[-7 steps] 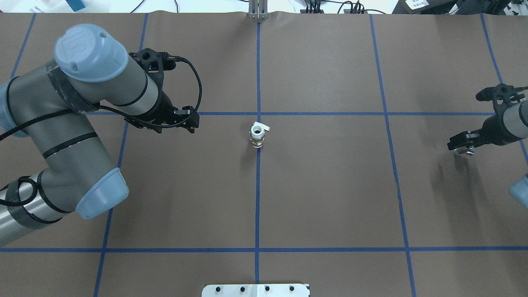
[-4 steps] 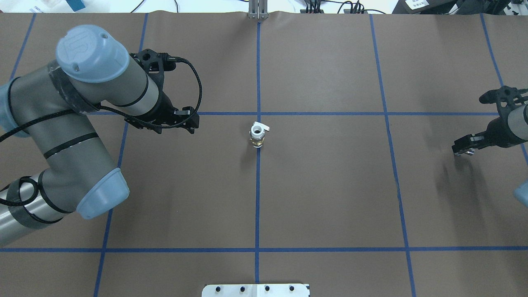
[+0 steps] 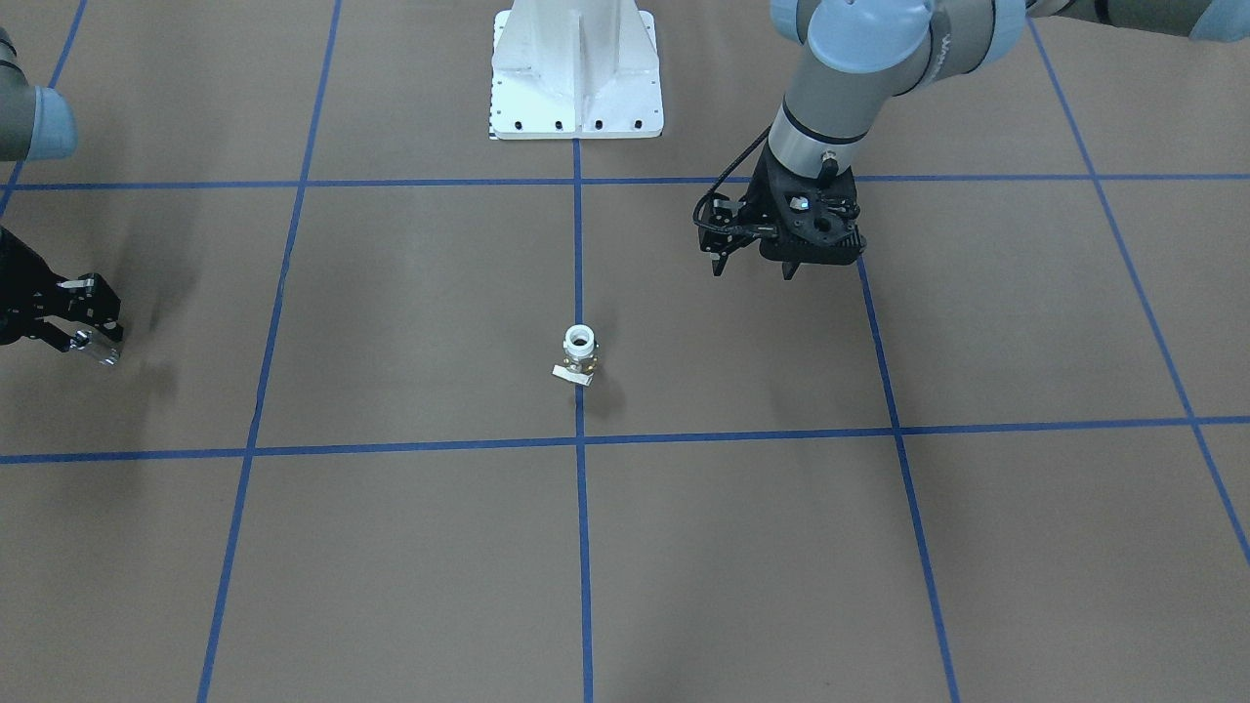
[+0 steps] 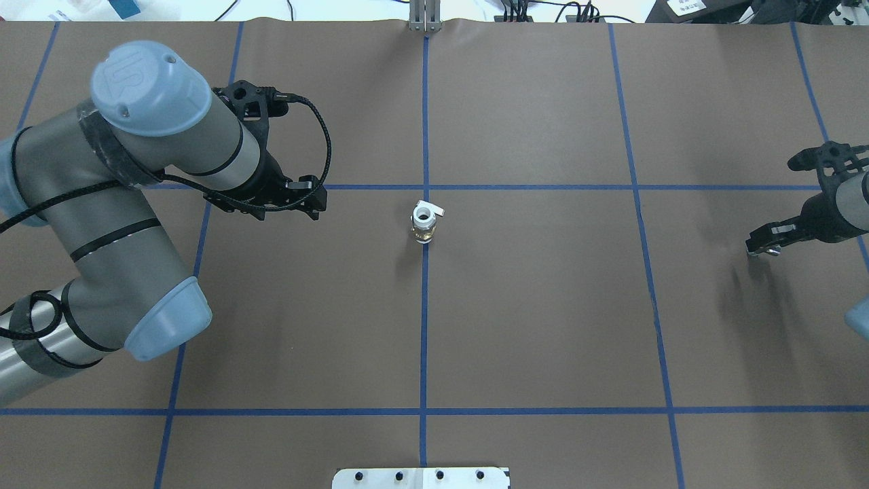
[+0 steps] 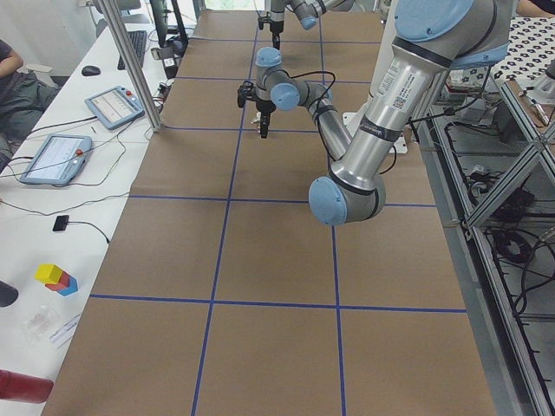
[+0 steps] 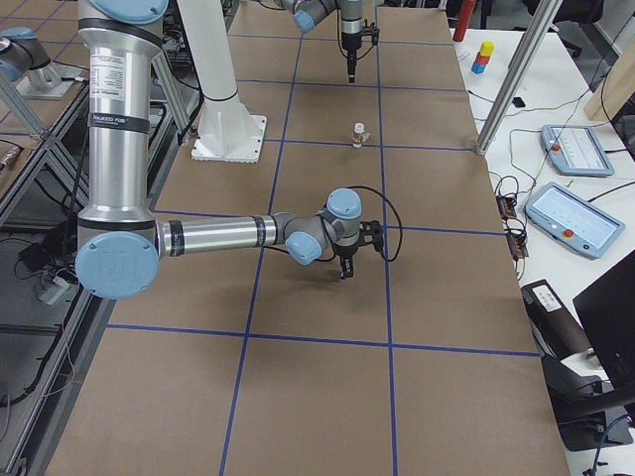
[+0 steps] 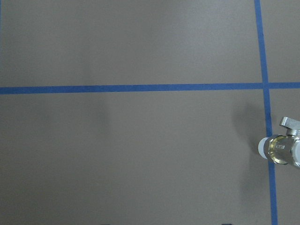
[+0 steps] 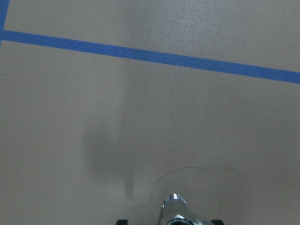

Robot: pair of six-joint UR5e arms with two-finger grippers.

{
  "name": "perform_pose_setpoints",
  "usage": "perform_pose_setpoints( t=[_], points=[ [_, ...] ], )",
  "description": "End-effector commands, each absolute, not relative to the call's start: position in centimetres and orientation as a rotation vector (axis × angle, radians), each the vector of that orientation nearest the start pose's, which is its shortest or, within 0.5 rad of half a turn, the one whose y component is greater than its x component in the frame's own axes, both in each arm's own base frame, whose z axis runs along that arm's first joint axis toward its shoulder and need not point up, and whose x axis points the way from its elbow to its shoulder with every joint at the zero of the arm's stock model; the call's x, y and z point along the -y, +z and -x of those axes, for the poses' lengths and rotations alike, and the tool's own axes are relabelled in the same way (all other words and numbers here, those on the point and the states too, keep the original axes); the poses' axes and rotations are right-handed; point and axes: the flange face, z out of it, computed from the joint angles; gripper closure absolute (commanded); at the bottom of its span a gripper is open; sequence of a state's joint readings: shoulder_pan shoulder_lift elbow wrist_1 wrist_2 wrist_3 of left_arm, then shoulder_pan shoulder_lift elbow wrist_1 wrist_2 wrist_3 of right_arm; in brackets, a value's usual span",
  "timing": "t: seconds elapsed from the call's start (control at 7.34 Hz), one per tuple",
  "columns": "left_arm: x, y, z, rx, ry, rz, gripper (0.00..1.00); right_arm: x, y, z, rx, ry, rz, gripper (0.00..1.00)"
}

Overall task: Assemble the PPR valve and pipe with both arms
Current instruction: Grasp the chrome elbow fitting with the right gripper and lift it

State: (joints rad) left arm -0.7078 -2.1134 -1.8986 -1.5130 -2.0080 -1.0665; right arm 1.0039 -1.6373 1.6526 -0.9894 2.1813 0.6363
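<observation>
Brown paper (image 4: 543,305) covers the table, gridded with blue tape. All positions are given relative to the PPR valve.

- Left arm (image 4: 122,156): enters well to the valve's left in the overhead view, with the wrist bent down towards the table.
- Left gripper (image 4: 317,200): hangs well left of the valve and a little farther from the robot base, clear of it. The fingers are spread apart and nothing sits between them. The front view agrees.
- PPR valve (image 4: 423,223): stands upright and alone on the centre tape line (image 4: 425,102). It sits just on the robot's side of the tape crossing, white collar up and bore open to the overhead camera. The brass middle is below the collar. The beige tab juts out on the side away from the white pedestal (image 3: 576,73), angled slightly to the robot's right. Neither gripper touches it. The left wrist camera catches it only at the right frame edge, partly cut off.
- Right gripper (image 4: 761,246): far to the valve's right, near the table edge and raised off the paper, casting a shadow below. The fingers are closing around the pipe (image 4: 764,252).
- Pipe: its silver round end pokes out past the fingertips in the right wrist view. It is well apart from the valve, not joined.
</observation>
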Motion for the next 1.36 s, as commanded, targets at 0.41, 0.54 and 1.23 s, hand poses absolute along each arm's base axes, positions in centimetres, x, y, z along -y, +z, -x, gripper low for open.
perform_pose_setpoints(
  t=[0.41,0.54,1.23],
  points=[
    [46.31,21.68,-40.16,-0.89,-0.013,-0.114,0.16,45.61,59.28,19.67,0.82,-0.115,-0.141,0.41],
    [46.4,21.74,-40.12,-0.889,-0.016,-0.114,0.16,45.67,59.36,19.53,0.819,-0.113,-0.141,0.41],
    [46.37,21.7,-40.09,-0.889,-0.019,-0.112,0.15,45.88,59.28,18.87,0.818,-0.101,-0.148,1.0]
  ],
)
